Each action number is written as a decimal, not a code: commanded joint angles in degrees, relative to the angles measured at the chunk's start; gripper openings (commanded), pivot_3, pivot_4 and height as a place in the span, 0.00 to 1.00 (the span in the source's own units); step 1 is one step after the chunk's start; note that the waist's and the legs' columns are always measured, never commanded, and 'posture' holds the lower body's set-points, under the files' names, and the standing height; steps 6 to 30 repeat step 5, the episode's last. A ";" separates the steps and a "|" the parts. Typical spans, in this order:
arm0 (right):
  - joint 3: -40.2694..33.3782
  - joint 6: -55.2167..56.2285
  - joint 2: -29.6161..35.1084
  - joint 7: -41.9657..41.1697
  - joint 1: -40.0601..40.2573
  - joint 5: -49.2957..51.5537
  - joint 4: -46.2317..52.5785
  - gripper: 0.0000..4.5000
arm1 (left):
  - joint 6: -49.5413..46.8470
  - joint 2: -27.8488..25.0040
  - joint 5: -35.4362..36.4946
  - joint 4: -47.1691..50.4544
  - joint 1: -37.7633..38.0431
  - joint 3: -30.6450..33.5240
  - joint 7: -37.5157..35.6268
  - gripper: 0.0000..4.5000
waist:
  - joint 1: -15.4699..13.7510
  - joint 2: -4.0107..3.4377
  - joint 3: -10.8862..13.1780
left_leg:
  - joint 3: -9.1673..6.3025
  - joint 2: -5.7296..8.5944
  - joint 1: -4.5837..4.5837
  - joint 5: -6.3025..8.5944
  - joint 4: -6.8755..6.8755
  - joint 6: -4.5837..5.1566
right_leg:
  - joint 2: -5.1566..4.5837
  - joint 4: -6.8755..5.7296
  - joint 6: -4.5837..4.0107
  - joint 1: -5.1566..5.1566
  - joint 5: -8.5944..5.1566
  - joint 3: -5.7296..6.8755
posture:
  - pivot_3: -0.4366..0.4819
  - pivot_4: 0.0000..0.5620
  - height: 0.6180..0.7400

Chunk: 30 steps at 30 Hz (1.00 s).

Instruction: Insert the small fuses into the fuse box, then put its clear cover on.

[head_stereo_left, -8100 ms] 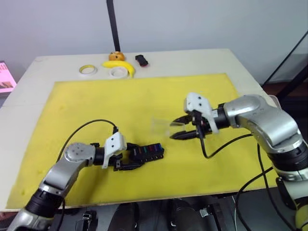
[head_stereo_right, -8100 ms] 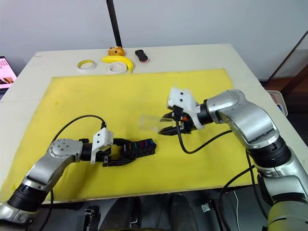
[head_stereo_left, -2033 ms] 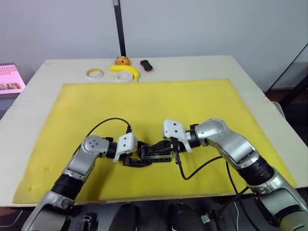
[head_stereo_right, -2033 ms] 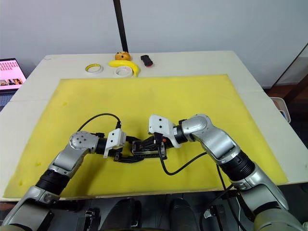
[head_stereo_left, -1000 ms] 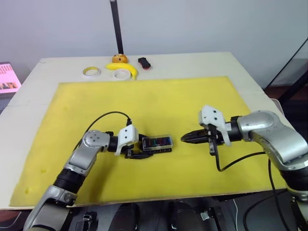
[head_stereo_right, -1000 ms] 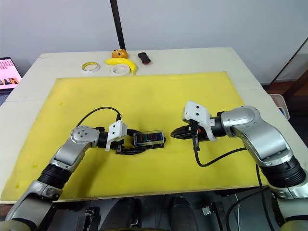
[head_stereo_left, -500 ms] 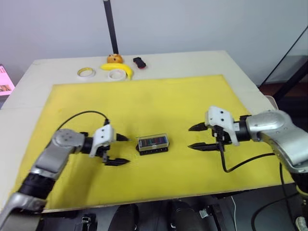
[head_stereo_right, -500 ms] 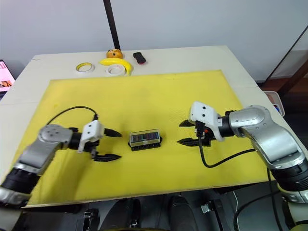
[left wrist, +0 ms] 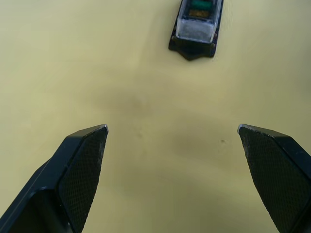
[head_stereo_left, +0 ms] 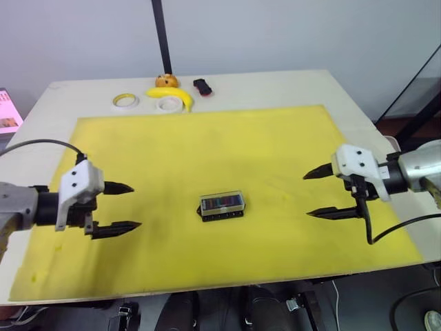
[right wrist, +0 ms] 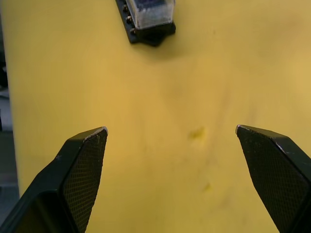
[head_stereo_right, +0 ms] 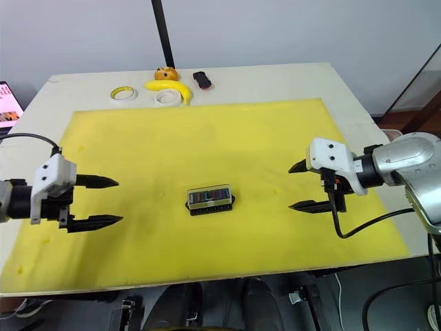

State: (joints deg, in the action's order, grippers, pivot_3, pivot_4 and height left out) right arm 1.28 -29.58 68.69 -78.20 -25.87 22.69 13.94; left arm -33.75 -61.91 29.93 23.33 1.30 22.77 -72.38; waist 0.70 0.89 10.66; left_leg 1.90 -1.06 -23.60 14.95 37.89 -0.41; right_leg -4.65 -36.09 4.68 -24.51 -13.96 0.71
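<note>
The black fuse box (head_stereo_left: 222,206) lies alone in the middle of the yellow mat (head_stereo_left: 207,145), with the clear cover (head_stereo_right: 209,194) sitting on top of it. Coloured small fuses (head_stereo_left: 220,202) show through the cover in their slots. My left gripper (head_stereo_left: 122,206) hovers open over the mat's left side, well away from the box. On the right side my right gripper (head_stereo_left: 324,193) is also open and empty, equally far from it. Each wrist view looks at one end of the covered fuse box (left wrist: 196,25) (right wrist: 147,19) beyond the spread fingertips.
At the table's far edge lie two tape rolls (head_stereo_left: 126,101) (head_stereo_left: 167,104), a banana (head_stereo_left: 172,94), a small orange object (head_stereo_left: 165,81) and a black-and-red object (head_stereo_left: 202,87). A black pole (head_stereo_left: 163,38) rises behind them. A screen edge (head_stereo_left: 5,110) shows at far left.
Both grippers have let go of the fuse box and drawn apart, left gripper leftward, right gripper rightward, opening wide. The covered box stays in the middle of the mat.
</note>
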 commanded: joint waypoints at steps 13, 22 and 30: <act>-1.27 1.11 0.23 -0.78 -3.18 -0.14 -0.82 1.00 | -1.28 -1.02 1.71 3.60 1.82 3.78 1.17 1.00 | -0.03 -0.07 0.06 | 0.05 0.02 0.00 0.00 0.01 0.00 | 0.03 0.00 0.00 -0.01 0.00 -0.02 | 0.48 0.27 1.00; -1.27 1.11 0.23 -0.78 -3.18 -0.14 -0.82 1.00 | -1.28 -1.02 1.71 3.60 1.82 3.78 1.17 1.00 | -0.03 -0.07 0.06 | 0.05 0.02 0.00 0.00 0.01 0.00 | 0.03 0.00 0.00 -0.01 0.00 -0.02 | 0.48 0.27 1.00; -1.27 1.11 0.23 -0.78 -3.18 -0.14 -0.82 1.00 | -1.28 -1.02 1.71 3.60 1.82 3.78 1.17 1.00 | -0.03 -0.07 0.06 | 0.05 0.02 0.00 0.00 0.01 0.00 | 0.03 0.00 0.00 -0.01 0.00 -0.02 | 0.48 0.27 1.00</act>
